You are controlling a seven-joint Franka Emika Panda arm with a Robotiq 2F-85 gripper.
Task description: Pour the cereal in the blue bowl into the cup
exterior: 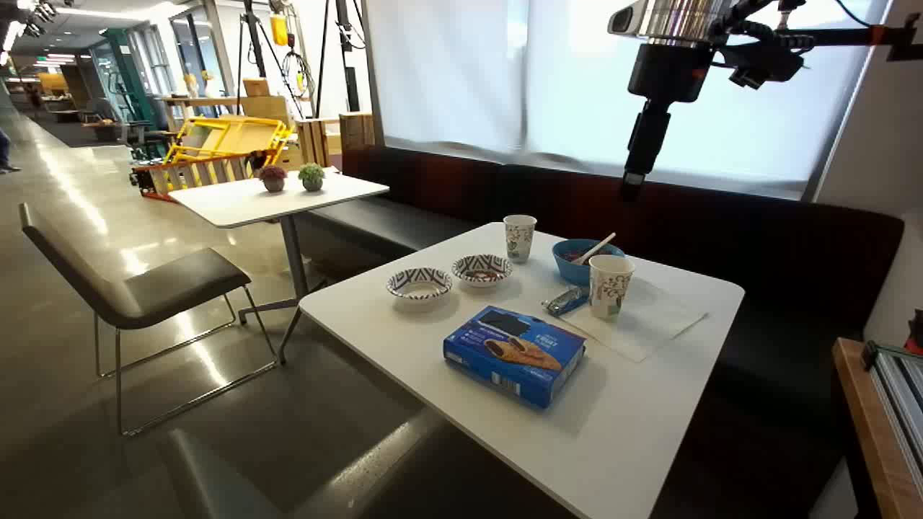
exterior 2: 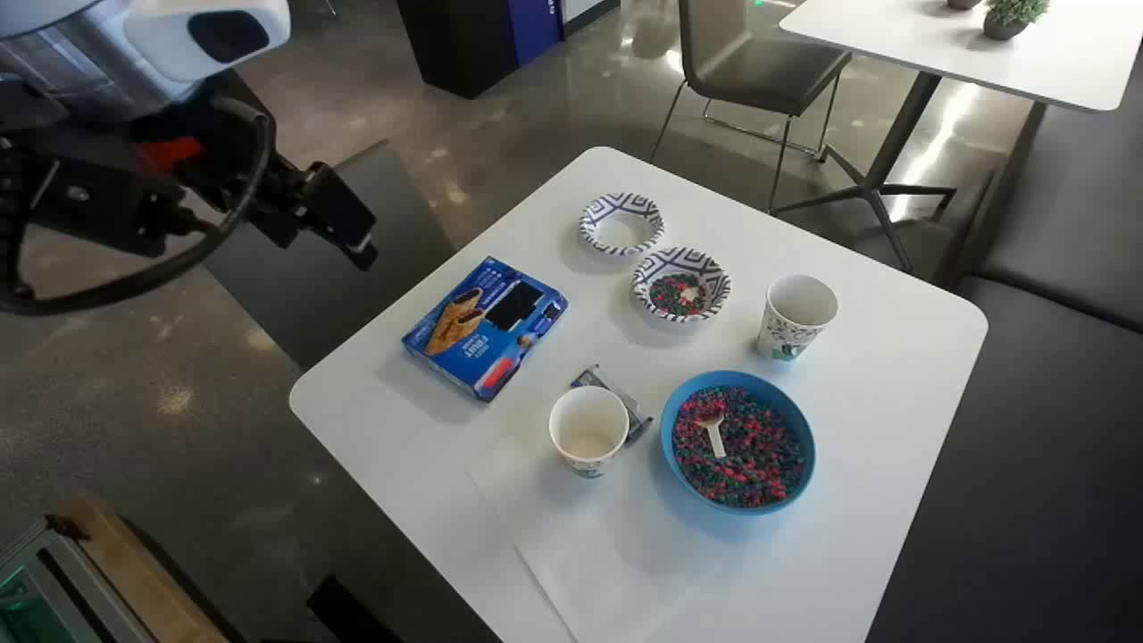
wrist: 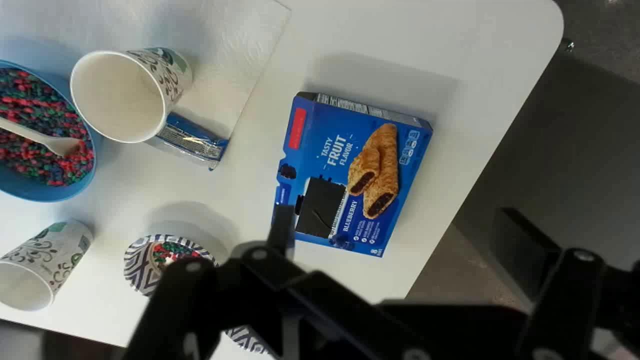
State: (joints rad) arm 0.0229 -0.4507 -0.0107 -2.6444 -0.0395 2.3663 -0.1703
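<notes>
Blue bowl point(exterior: 571, 272): sitting upright on a white table point(exterior: 627, 407), loaded with red, blue and green cereal point(exterior 2: 759, 446), the pour not yet begun.

Claw point(exterior: 633, 184): raised above the table, jaws spread wide, grasping nothing; the wrist view frames a snack box point(wrist: 320, 140) in that gap.

Bearing, claw to bowl: off to the left edge of the wrist view, which crops the bowl, beyond a wrapped bar point(wrist: 192, 142). This crosswise run, with a descent to follow, looks like what the coming move turns on.

Long axis: none to speak of, the bowl being round. Any free stretch of rim might serve, though from where I stand a white spoon point(exterior 2: 716, 440), slanting up over the edge, could get knocked.

Nearer cup point(exterior: 611, 287): upright, apparently on the napkin point(exterior: 649, 335), just beside the bowl and close to the line from the claw. A low approach would risk brushing it first.

Farther cup point(exterior 2: 786, 332): upright, also near the bowl, off that line. Which of the two is due the pour, an onlooker cannot tell.
</notes>
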